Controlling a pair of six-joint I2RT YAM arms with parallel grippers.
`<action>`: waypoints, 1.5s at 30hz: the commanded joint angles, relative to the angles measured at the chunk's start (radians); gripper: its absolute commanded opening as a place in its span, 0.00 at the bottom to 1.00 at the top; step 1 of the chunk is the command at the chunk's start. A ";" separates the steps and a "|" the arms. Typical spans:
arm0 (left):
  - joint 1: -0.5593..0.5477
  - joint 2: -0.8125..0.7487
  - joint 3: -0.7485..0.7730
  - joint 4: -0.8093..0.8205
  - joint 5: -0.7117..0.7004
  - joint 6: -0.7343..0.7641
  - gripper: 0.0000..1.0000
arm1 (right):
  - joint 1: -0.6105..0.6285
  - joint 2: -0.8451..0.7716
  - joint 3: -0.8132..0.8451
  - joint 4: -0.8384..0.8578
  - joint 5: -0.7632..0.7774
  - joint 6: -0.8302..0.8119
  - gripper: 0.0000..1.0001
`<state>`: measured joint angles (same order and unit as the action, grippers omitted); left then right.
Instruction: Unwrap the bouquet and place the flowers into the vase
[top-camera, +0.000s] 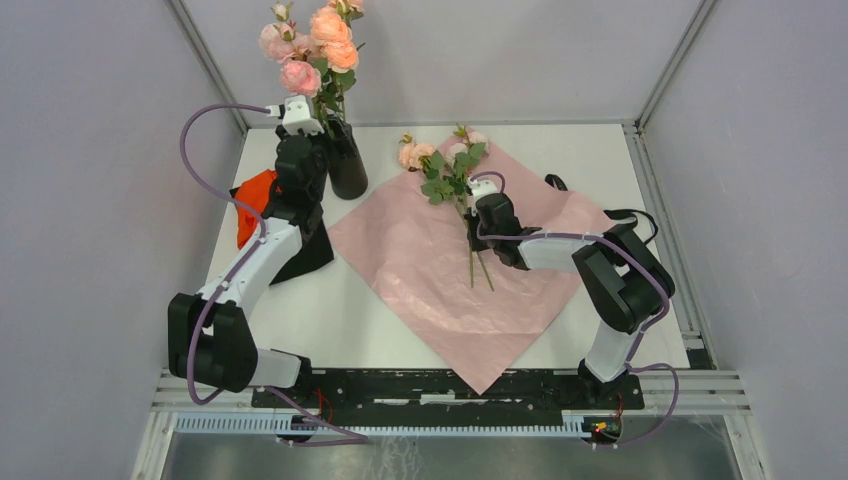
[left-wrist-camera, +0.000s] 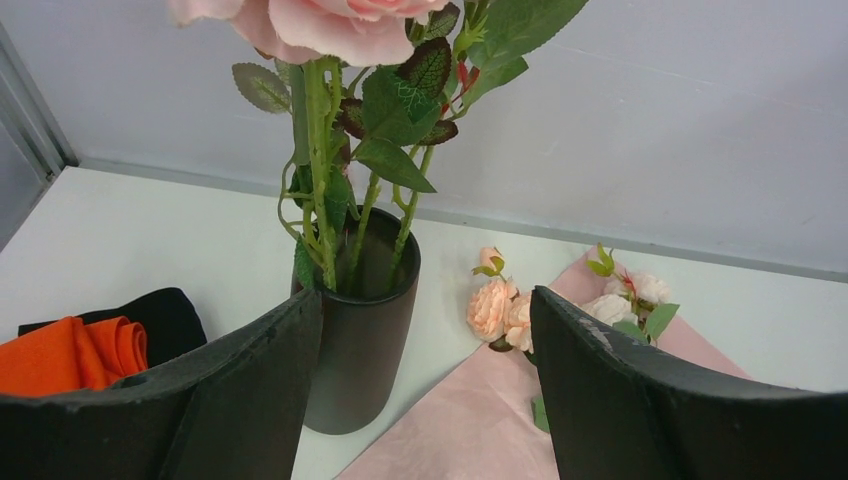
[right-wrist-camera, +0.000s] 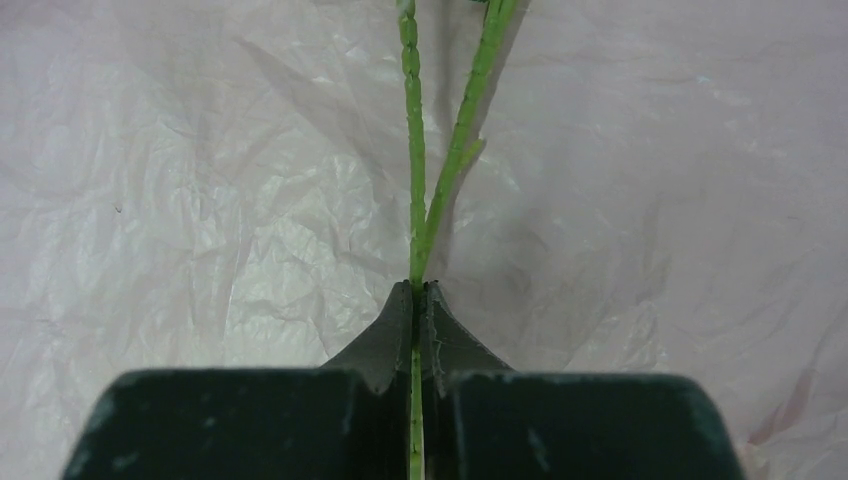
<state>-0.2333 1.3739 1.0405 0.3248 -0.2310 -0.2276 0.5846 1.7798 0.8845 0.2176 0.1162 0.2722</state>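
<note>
Squarely inside the right pincer: flower stems.

in the overhead view the topmost of the pink and peach artificial roses in the tall matte-black cylindrical vase are cut off by the upper edge. the left arm covers the vase's left side and part of the crumpled orange-red cloth. the right hand has its fingertips hidden under its own wrist overhead. in its wrist view the thin green stems run off the top edge, blooms unseen. a thin black loop at the far edge of the crinkled pink wrapping paper is too small to identify.
</note>
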 joint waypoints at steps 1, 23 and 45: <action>-0.001 -0.031 0.047 -0.005 -0.019 -0.006 0.82 | -0.002 -0.027 0.030 0.021 -0.001 -0.001 0.00; -0.232 0.012 0.013 0.173 0.376 -0.223 0.82 | 0.004 -0.428 -0.019 0.008 -0.026 0.001 0.00; -0.249 0.345 0.031 0.766 0.705 -0.696 0.81 | 0.042 -0.678 -0.059 -0.016 -0.076 0.007 0.00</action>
<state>-0.4725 1.7008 0.9890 1.0073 0.4561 -0.8837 0.6132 1.1202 0.8341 0.1822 0.0528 0.2726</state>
